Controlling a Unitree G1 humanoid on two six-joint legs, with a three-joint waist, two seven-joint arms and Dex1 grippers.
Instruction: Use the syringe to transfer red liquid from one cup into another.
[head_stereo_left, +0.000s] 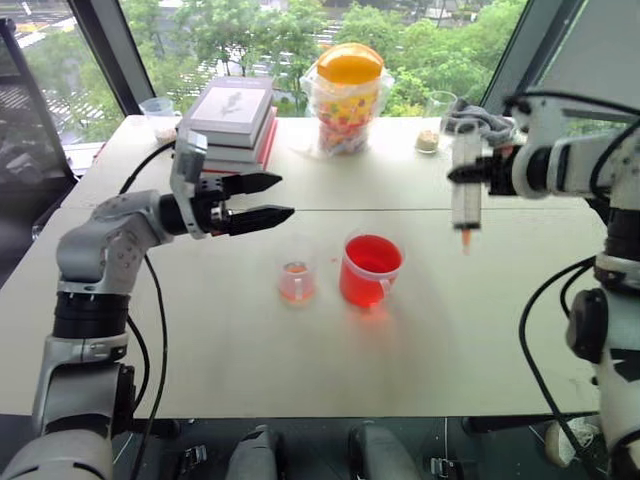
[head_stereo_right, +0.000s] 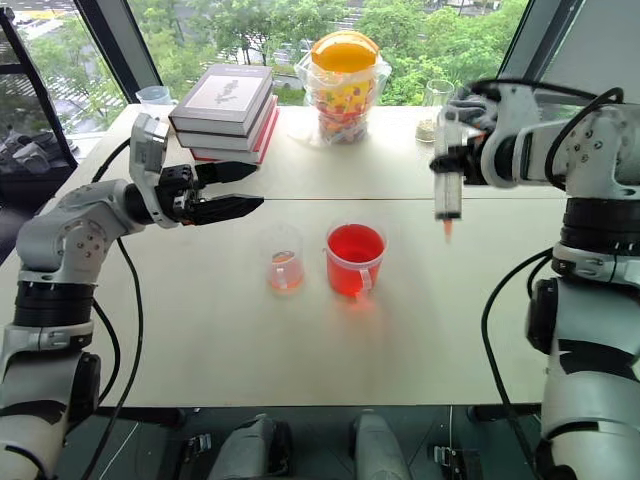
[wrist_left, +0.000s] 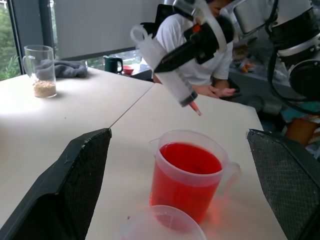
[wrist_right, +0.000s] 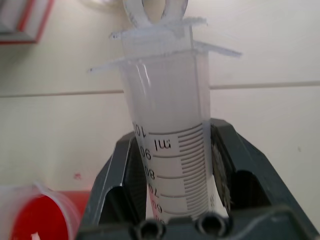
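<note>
Clear syringe (wrist_right: 167, 135) barrel half-hidden by fingers (wrist_right: 115, 190)

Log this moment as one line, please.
right gripper: shut on syringe, tip down, airborne | left gripper: open, empty | red cup: full | small cup: little liquid

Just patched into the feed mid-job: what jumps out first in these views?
The bright red cup near the table's middle grabs the eye, with the small clear cup, holding a little pinkish liquid, on its left. To its right, the right end effector holds the syringe upright in the air, orange tip down, off to the side of both cups. The left end effector hangs open above the table, left of the cups.
</note>
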